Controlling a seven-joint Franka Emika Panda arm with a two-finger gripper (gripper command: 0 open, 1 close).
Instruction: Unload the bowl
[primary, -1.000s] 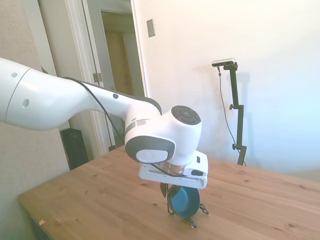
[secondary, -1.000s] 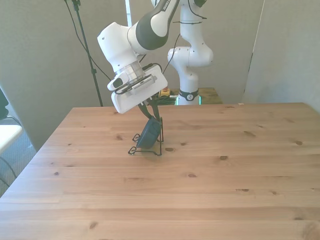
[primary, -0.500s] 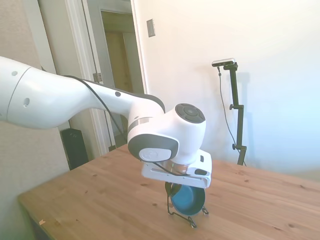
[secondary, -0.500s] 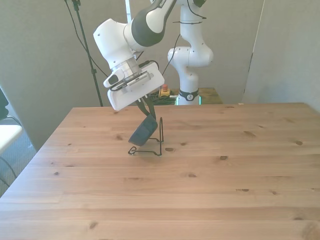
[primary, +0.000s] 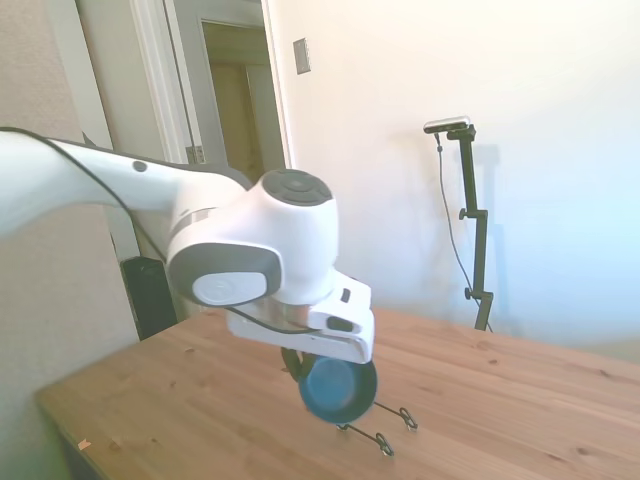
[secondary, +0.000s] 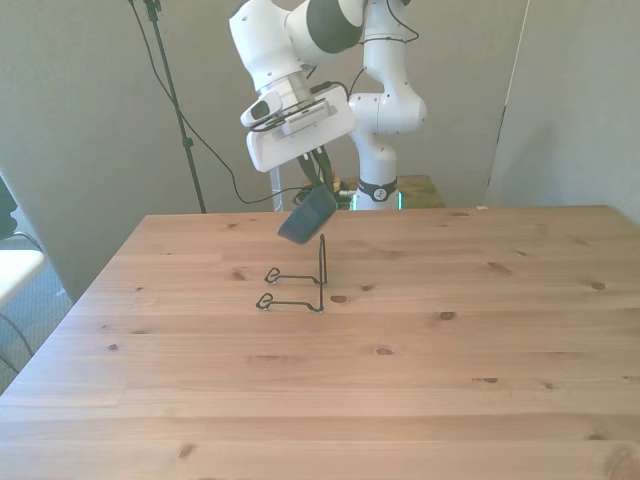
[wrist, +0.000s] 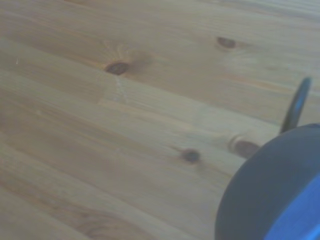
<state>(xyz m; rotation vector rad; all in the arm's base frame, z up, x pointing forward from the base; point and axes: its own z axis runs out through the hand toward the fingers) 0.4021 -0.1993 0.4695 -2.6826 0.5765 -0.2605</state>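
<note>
Nearest you in the front view, the wooden table (secondary: 400, 400) fills the lower half of the frame; a thin black wire rack (secondary: 300, 285) stands on it left of centre, one upright prong rising from its base loops, with nothing resting in it. Just above that prong, in the upper-middle of the frame, you see the bowl (secondary: 307, 214) hanging tilted in the air, clear of the rack and the table; the gripper (secondary: 318, 190) has its jaws clenched on the bowl's rim, the white arm slanting up behind it. In the side view the bowl (primary: 335, 390) sits low at centre, its blue hollow facing the camera, the rack (primary: 380, 430) just right and below.
</note>
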